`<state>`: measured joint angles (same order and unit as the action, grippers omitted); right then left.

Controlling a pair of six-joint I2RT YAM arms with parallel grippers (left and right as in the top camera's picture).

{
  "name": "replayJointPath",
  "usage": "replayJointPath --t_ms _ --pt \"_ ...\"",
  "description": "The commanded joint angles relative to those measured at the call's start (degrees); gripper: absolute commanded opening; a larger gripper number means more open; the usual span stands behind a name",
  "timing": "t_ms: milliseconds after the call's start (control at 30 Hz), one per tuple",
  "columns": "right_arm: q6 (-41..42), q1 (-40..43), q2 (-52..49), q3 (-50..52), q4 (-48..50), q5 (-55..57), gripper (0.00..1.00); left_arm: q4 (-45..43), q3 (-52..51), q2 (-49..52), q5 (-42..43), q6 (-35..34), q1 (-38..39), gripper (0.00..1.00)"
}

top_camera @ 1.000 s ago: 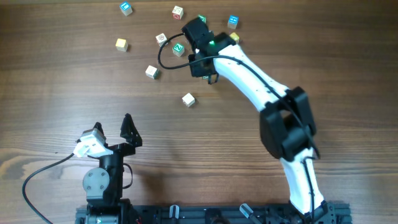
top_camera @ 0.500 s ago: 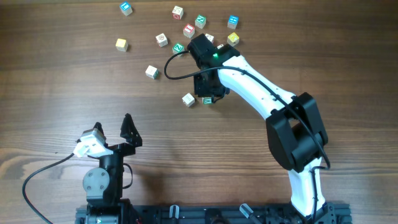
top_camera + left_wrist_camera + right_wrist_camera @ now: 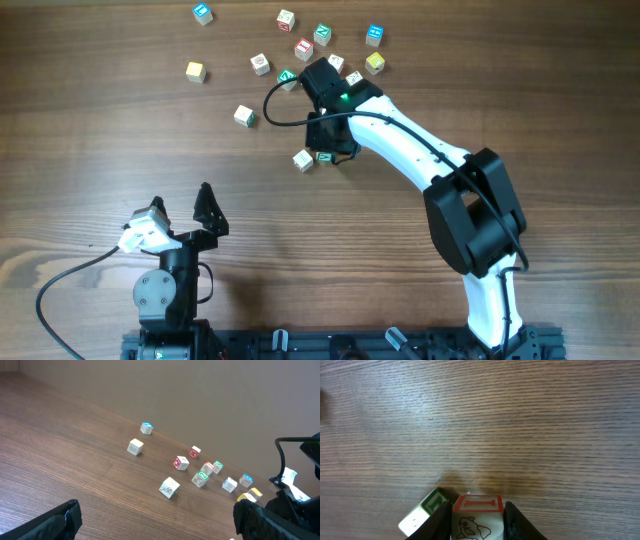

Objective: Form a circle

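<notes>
No circle shows in any view; the small whitish cubes lie loose. My right gripper is shut on a cube that has a red-framed face and a red drawing. The gripper is low over the table, and its two dark fingers press the cube's sides. Just left of the held cube lies a cube with a green mark, close to the left finger. Overhead, a pale cube sits right beside the gripper. My left gripper stands wide open near the front edge with nothing in it.
Several loose cubes are scattered at the back: a blue-marked one, a tan one, a lone one, and a cluster around a red-marked cube. The right arm crosses the right half of the wooden table.
My right gripper has come from the back cluster toward the front with the cube, then shifted slightly left, ending beside the pale lone cube. The left arm has not moved.
</notes>
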<state>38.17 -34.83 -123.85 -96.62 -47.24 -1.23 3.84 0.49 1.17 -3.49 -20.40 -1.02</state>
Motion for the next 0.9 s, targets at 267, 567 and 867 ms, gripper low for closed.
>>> replayJointPath --t_ms 267,567,867 --pt "1.0 -0.5 -0.4 3.6 4.3 2.2 0.33 0.1 -0.2 -0.2 0.2 0.7 0.3 1.00" --pt "0.9 -0.5 -0.4 3.6 3.1 2.2 0.43 0.1 -0.2 -0.2 0.2 0.7 0.3 1.00" --pt "0.9 -0.5 -0.4 3.7 1.5 1.1 0.47 0.1 -0.2 -0.2 0.2 0.7 0.3 1.00"
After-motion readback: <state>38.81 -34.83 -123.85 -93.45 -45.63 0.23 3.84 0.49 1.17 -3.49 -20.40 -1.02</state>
